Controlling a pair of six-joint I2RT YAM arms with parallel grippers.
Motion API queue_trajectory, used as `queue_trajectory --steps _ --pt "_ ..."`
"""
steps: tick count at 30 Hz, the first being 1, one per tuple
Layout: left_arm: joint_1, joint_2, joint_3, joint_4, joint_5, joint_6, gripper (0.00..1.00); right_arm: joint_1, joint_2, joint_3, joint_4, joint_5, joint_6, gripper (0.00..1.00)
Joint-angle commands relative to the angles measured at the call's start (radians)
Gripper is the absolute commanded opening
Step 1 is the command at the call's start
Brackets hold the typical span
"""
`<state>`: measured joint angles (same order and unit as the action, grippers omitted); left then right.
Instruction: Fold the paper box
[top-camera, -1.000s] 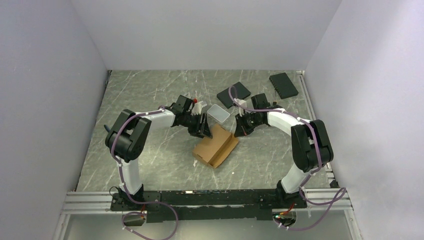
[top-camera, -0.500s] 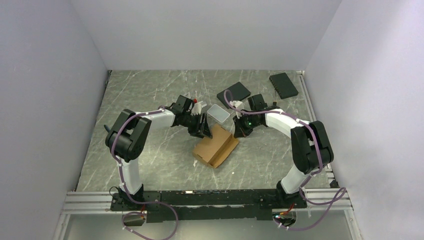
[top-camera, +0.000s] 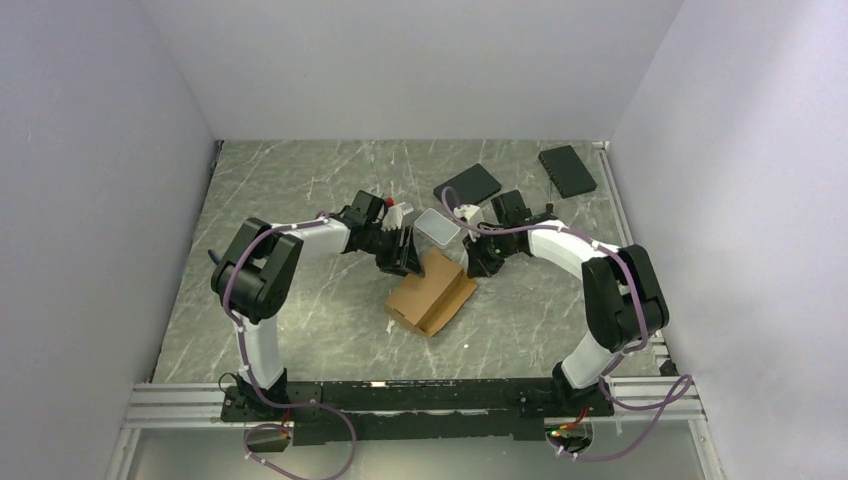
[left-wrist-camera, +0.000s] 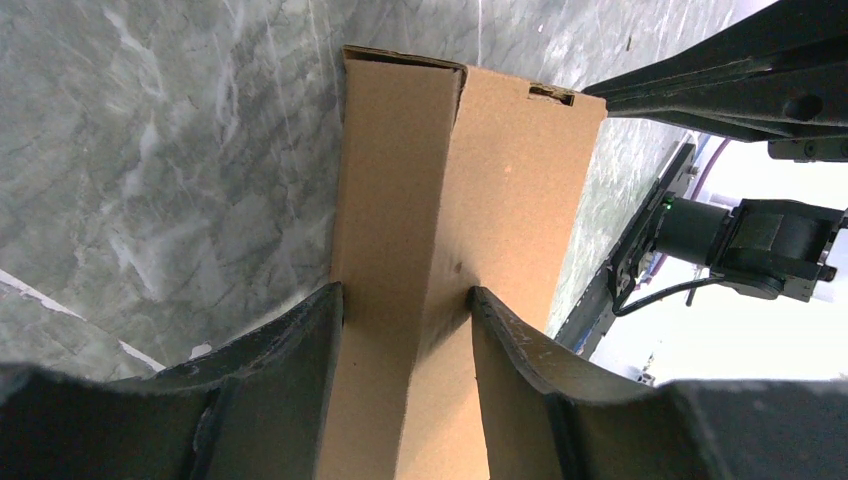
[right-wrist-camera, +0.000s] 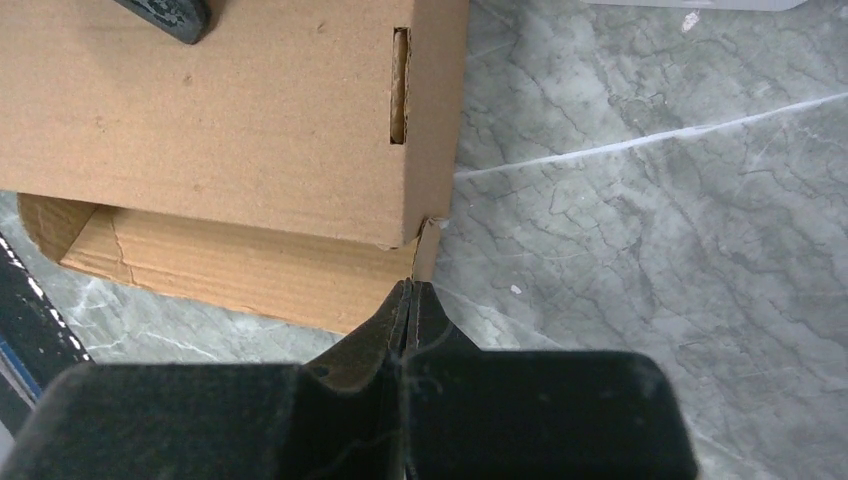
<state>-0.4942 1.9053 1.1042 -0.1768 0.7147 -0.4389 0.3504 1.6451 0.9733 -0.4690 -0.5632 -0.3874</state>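
Paper box (top-camera: 428, 293), partly folded: wall is straddled by left gripper (left-wrist-camera: 405, 298); corner flap may be crumpled if shoved askew by closed, empty right gripper (right-wrist-camera: 408, 292).

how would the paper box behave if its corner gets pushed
Probably light, easily slid: the paper box is thin corrugated card. Likely floppy at creases: its lower flap lies open. Left jaws straddling it may steady it.
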Motion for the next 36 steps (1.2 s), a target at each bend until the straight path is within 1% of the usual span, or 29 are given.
queue_trajectory --steps 1,12,21,31,33,36 --pt "0.003 0.037 -0.014 -0.060 -0.052 0.045 0.54 0.028 -0.034 -0.009 -0.015 0.012 -0.030 0.00" --pt "0.000 0.061 0.006 -0.080 -0.020 0.079 0.54 0.047 -0.099 -0.012 0.064 0.092 -0.020 0.00" --pt "-0.017 0.081 0.038 -0.117 -0.020 0.101 0.54 0.096 -0.090 -0.002 0.074 0.114 -0.042 0.00" --pt "-0.027 0.096 0.048 -0.124 -0.018 0.105 0.54 0.108 -0.123 -0.009 0.154 0.217 0.075 0.00" --pt "-0.027 0.095 0.047 -0.123 -0.019 0.103 0.54 0.106 -0.141 -0.018 0.167 0.205 0.091 0.00" --pt "-0.027 0.098 0.046 -0.122 -0.019 0.101 0.54 0.104 -0.167 -0.033 0.178 0.124 0.091 0.00"
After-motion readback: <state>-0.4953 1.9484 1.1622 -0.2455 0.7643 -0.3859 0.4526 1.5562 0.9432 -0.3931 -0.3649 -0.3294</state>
